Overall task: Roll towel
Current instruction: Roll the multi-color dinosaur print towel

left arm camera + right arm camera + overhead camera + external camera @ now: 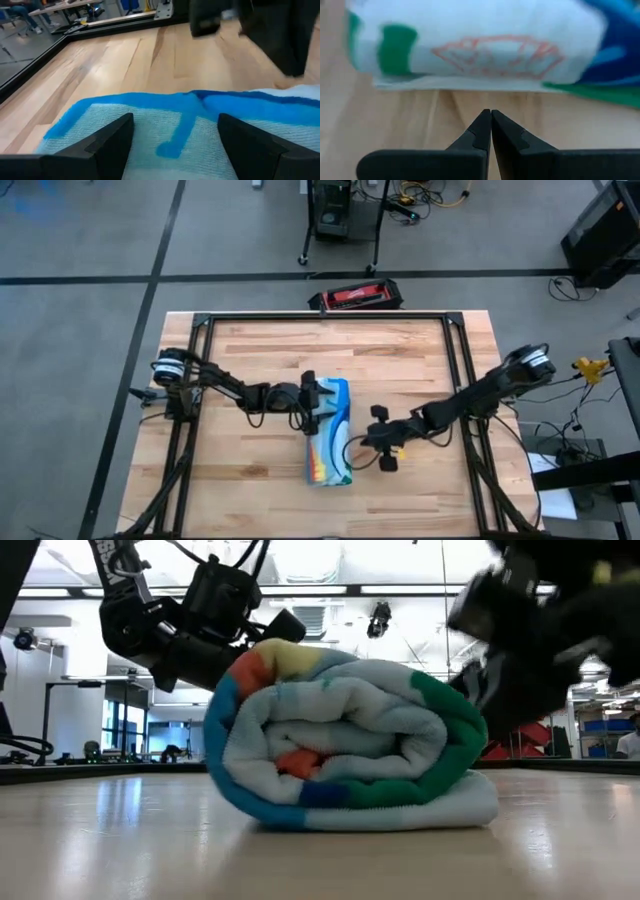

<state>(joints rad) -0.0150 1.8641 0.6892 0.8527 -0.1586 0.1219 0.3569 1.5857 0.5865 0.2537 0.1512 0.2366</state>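
White writing shows on the left arm. The towel (329,432) lies rolled up mid-table (250,490), its loose edge flat on the wood. The left gripper (322,402) hangs over the roll's far end, fingers spread wide, holding nothing. The right gripper (491,131) is pinched shut and empty just beside the roll. A red case (357,296) sits beyond the table.

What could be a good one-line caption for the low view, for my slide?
Rolled towel lying on the wooden table, its spiral end facing the camera, with both dark arms close above it.
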